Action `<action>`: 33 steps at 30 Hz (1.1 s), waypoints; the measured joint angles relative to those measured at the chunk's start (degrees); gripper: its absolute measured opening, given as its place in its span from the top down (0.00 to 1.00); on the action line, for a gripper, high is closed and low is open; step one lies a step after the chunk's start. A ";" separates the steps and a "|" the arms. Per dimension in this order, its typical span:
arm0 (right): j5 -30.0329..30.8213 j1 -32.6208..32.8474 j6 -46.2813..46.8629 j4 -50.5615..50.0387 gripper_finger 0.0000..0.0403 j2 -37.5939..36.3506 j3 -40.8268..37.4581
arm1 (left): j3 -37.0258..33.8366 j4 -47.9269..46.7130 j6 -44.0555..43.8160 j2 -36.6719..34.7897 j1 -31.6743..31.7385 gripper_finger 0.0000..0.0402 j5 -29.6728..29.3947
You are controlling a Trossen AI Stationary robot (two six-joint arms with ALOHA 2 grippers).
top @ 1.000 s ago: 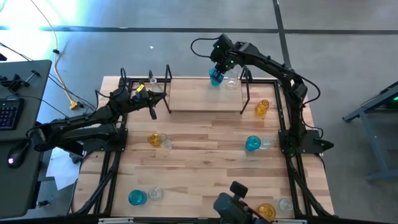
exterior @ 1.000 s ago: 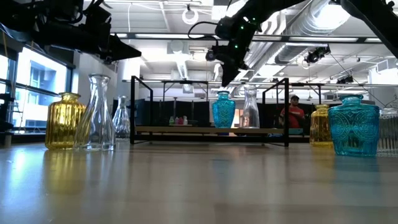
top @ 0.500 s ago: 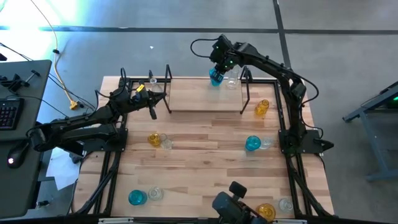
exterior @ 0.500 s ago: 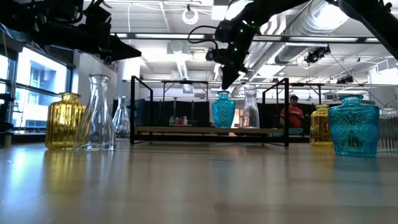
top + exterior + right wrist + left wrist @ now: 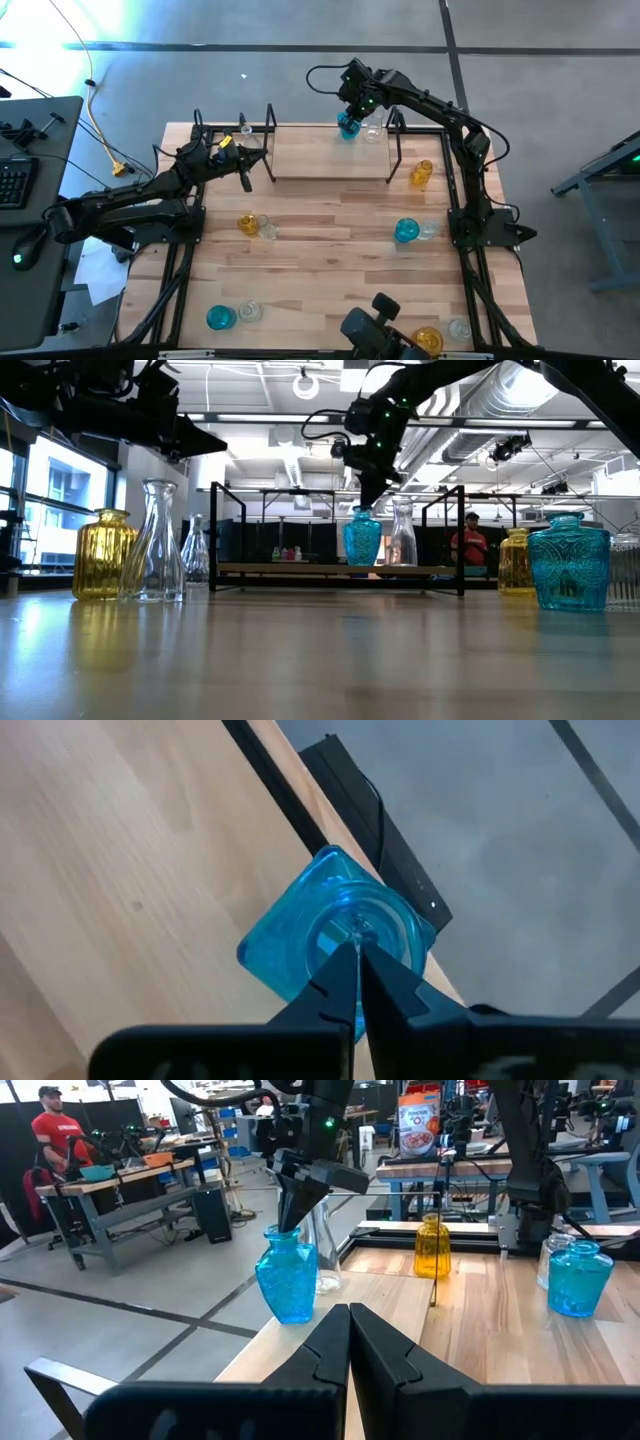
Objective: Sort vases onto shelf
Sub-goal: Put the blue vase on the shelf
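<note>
The right arm reaches over the far edge of the shelf (image 5: 330,152), and its gripper (image 5: 356,952) hangs directly above a teal vase (image 5: 362,538) that stands on the shelf's back edge. Its fingers (image 5: 335,982) are pressed together, with the tips at the vase's mouth; whether they touch the rim I can't quite tell. A clear vase (image 5: 402,535) stands just beside the teal one. The left gripper (image 5: 246,176) waits at the shelf's left end, its fingers (image 5: 325,1345) also pressed together and holding nothing. Other vases sit in pairs about the desk (image 5: 330,260): an amber vase (image 5: 246,224) near the left arm, a blue vase (image 5: 406,231) on the right.
</note>
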 joint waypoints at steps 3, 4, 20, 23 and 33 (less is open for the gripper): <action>0.29 0.00 2.71 -1.06 1.00 0.00 0.00 | 0.00 0.00 0.02 -0.01 0.00 1.00 0.01; 0.42 0.00 3.92 -1.11 1.00 0.00 0.00 | 0.00 0.00 0.00 0.00 0.00 1.00 0.01; 4.16 0.54 1.93 -0.55 1.00 0.00 4.39 | 0.00 -0.13 0.00 -0.01 0.00 1.00 0.00; 4.20 2.12 -5.33 -0.53 1.00 -0.10 7.38 | 0.00 -0.43 0.01 0.01 0.00 1.00 0.00; 1.34 10.14 -23.54 -10.91 1.00 -0.10 5.47 | 0.00 -1.50 0.49 0.02 0.00 1.00 -0.02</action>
